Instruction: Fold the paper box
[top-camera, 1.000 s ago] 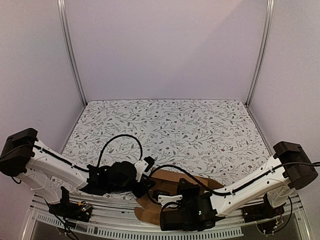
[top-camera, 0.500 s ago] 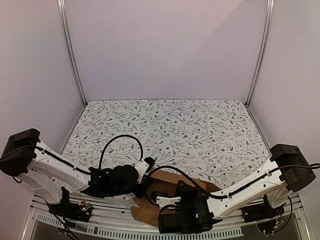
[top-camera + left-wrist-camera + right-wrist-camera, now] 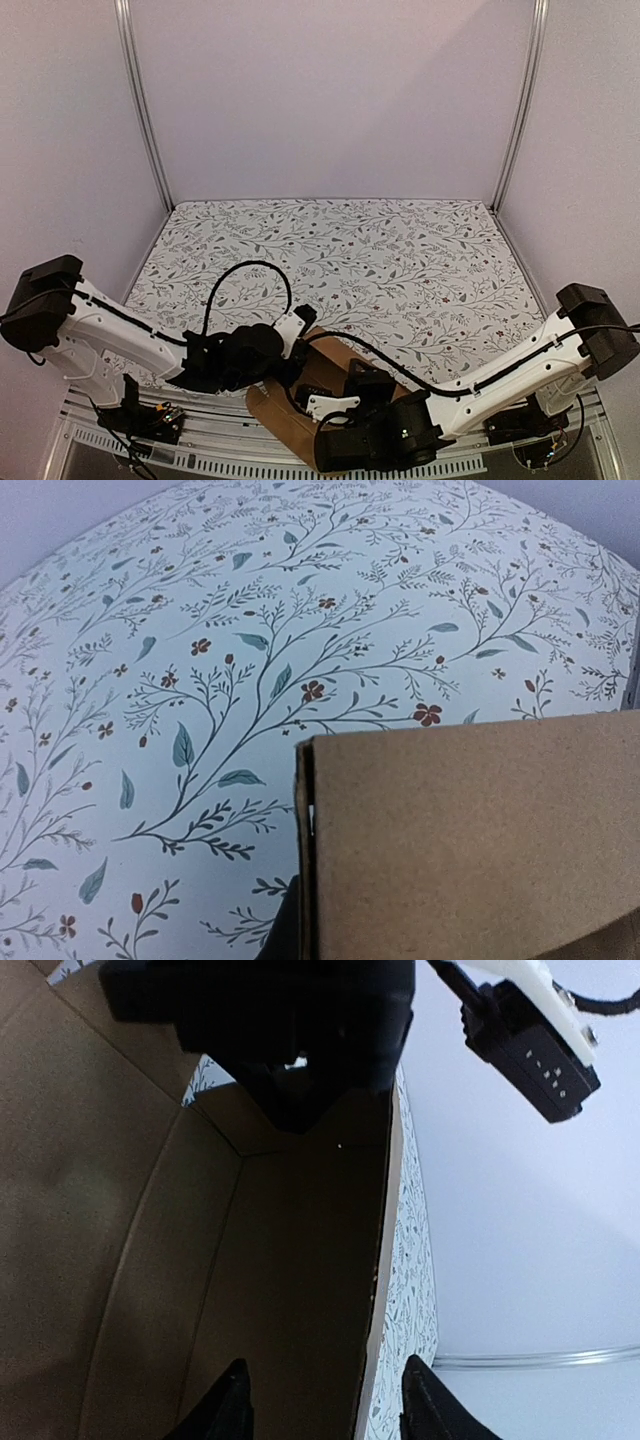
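Left gripper [image 3: 288, 372] sits low by the near table edge, jaws closed tight, pinching a raised panel of the paper box [image 3: 275, 412]. The left wrist view is mostly that brown panel's folded edge over the floral table [image 3: 400, 260]. The box is partly folded and lies at near-edge centre between the 2 arms. Right gripper [image 3: 330, 1405] is down in the box's opened side, its 2 fingers [image 3: 232, 1408] spread apart, 1 panel edge between them, nothing clamped.
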